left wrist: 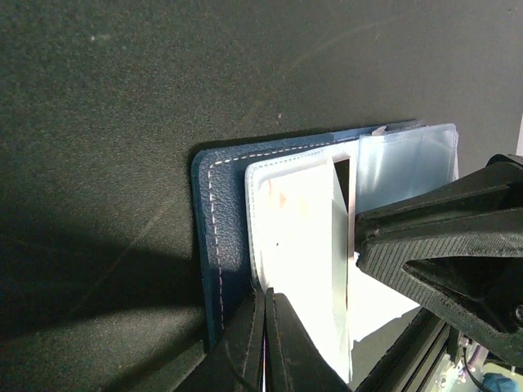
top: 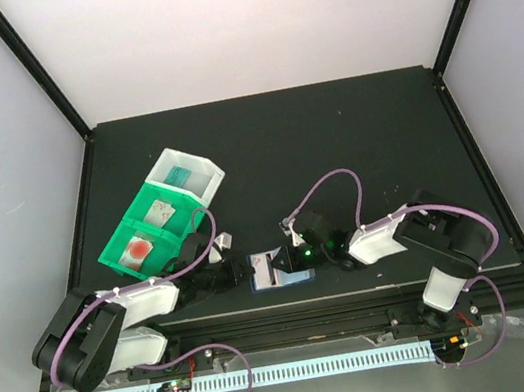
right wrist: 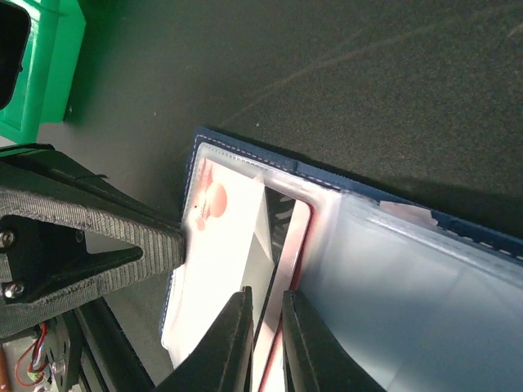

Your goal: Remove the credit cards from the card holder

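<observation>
Now mid-extraction: left hand (left wrist: pixel 263 331), fingers together, pins the card holder (left wrist: pixel 221 245) under its tips. The right hand (right wrist: pixel 265 327) straddles a credit card (right wrist: pixel 288 261) edge. Next probably needs a straight, level pull outward.

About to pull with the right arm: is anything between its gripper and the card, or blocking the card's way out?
Nothing visible. The right gripper straddles the edge of the red-edged card at the middle of the card holder. The left gripper is shut on the holder's opposite edge, clear of that card.
</observation>
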Controlling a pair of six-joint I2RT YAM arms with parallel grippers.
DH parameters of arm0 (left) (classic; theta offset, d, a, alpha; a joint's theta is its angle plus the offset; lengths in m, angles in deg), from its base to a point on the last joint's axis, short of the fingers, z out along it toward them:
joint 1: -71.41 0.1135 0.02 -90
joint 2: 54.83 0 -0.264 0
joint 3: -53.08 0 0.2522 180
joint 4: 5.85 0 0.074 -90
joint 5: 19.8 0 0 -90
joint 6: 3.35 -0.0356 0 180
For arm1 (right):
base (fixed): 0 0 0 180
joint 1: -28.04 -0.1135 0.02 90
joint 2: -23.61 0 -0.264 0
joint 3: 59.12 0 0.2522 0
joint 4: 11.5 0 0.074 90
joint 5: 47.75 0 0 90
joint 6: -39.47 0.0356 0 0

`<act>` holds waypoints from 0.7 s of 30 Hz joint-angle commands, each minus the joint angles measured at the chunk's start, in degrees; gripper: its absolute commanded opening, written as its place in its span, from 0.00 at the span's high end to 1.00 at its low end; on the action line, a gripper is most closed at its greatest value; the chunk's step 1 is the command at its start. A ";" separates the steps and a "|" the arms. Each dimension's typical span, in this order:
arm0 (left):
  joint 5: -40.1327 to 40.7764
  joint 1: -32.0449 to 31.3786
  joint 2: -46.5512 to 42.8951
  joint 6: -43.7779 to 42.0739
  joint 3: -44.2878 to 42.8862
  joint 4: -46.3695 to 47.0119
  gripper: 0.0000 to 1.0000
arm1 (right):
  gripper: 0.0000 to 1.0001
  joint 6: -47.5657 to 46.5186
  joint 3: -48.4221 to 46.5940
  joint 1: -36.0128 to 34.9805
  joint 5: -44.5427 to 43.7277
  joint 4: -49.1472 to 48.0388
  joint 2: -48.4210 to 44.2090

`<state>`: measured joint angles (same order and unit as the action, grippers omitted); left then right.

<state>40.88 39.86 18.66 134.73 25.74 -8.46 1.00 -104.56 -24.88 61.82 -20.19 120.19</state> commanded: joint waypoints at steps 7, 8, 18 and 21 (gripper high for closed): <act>4.36 -0.87 0.45 -1.32 0.14 -4.17 0.98 | 0.82 0.54 0.87 -0.25 -2.61 2.18 -2.62; 4.40 -0.84 0.43 -1.32 0.14 -4.25 0.98 | 0.82 0.85 0.91 -0.20 -2.49 1.96 -2.08; 4.51 -0.93 0.42 -1.32 0.23 -4.32 0.99 | 0.81 2.62 0.88 -0.25 -0.44 -1.61 0.61; 4.61 -1.13 0.41 -1.22 0.29 -4.30 0.98 | 0.85 2.72 0.92 -0.25 -0.44 -2.38 0.69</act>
<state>41.75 39.38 18.62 134.66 25.63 -8.46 3.34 -103.97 -24.95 61.45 -20.67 119.69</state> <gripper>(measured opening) 0.018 0.167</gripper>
